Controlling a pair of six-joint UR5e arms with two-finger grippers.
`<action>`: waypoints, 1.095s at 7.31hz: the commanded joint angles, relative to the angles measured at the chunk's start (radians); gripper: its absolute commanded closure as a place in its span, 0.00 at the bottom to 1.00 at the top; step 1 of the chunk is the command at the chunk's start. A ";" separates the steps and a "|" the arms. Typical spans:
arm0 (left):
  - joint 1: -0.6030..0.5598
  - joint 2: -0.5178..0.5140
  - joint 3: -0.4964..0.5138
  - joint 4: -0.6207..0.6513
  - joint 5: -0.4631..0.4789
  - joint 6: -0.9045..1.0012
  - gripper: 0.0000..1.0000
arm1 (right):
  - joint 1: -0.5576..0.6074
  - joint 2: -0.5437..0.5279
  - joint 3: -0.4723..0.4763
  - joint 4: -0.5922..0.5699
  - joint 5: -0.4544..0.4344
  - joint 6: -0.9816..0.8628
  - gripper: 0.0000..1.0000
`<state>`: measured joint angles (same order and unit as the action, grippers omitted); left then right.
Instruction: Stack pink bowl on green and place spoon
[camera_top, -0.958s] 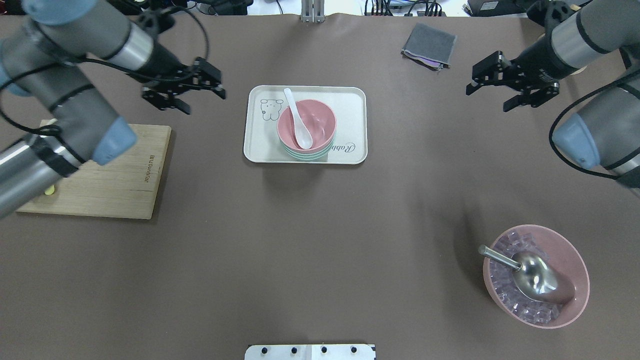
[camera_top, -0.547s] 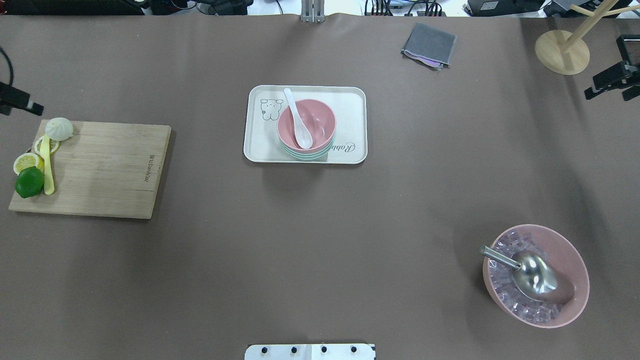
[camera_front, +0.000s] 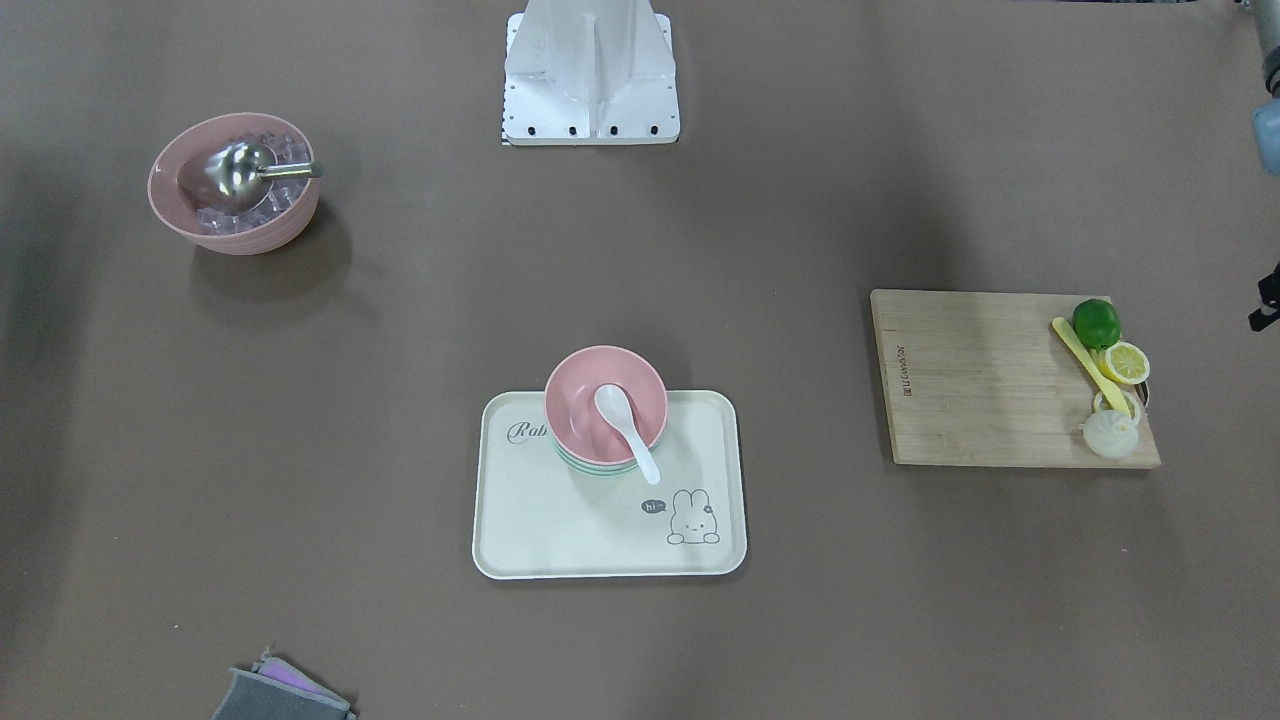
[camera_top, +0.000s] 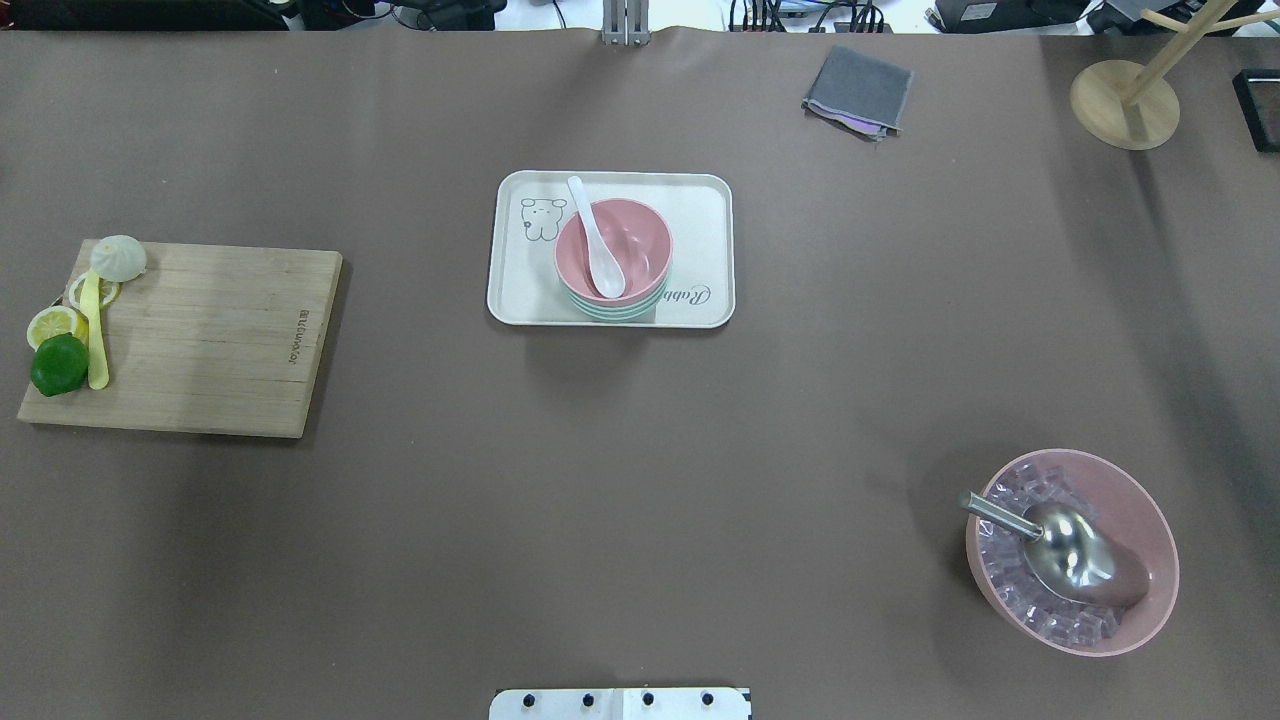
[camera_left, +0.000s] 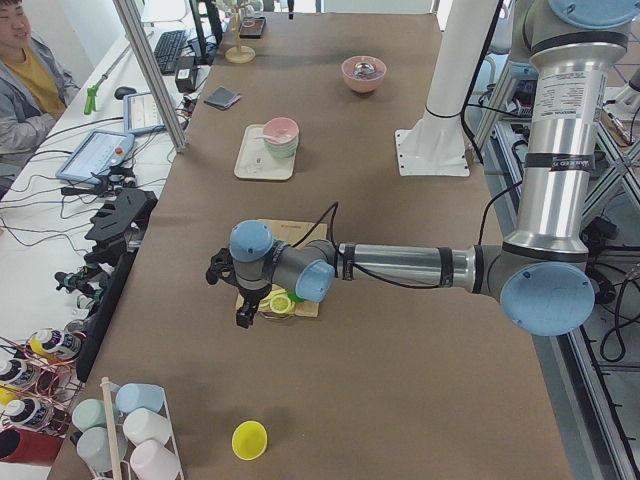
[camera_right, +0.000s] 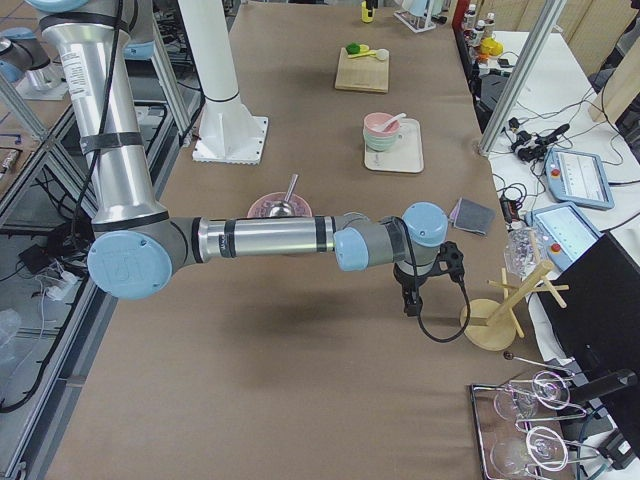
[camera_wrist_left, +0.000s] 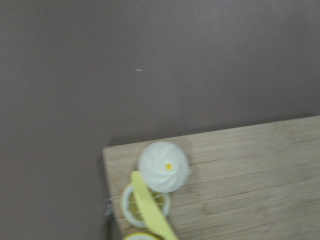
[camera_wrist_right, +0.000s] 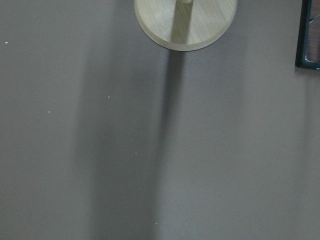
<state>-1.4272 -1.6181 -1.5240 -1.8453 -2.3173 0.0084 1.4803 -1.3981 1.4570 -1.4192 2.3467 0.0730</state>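
The pink bowl (camera_top: 640, 245) sits nested on the green bowl (camera_top: 612, 311) on the cream tray (camera_top: 700, 210) at the table's far middle. The white spoon (camera_top: 601, 250) lies in the pink bowl with its handle over the rim. The stack also shows in the front-facing view: pink bowl (camera_front: 575, 400), spoon (camera_front: 625, 417), tray (camera_front: 560, 520). My left gripper (camera_left: 242, 314) hangs over the cutting board's outer end. My right gripper (camera_right: 409, 303) hangs beside the wooden stand. Both are open. Both are outside the overhead view.
A wooden cutting board (camera_top: 200, 340) at the left carries a lime (camera_top: 58, 364), lemon slices, a yellow knife and a white bun. A pink bowl (camera_top: 1150, 610) of ice with a metal scoop stands front right. A grey cloth (camera_top: 858, 90) and a wooden stand (camera_top: 1125, 100) lie at the back right.
Both arms have pulled away outward from beside the tray and have left the overhead view. The bowls, spoon and tray have not moved.
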 joint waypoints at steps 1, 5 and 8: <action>-0.016 -0.093 -0.046 0.289 0.007 -0.013 0.02 | 0.003 -0.007 -0.003 -0.001 -0.017 -0.010 0.00; -0.029 -0.095 -0.088 0.400 0.009 0.002 0.02 | -0.012 0.008 -0.004 -0.038 -0.014 0.002 0.00; -0.027 -0.019 -0.108 0.377 -0.001 -0.007 0.02 | -0.018 0.011 0.006 -0.044 -0.004 0.005 0.00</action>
<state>-1.4543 -1.6586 -1.6276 -1.4631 -2.3148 0.0072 1.4668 -1.3887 1.4591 -1.4623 2.3408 0.0768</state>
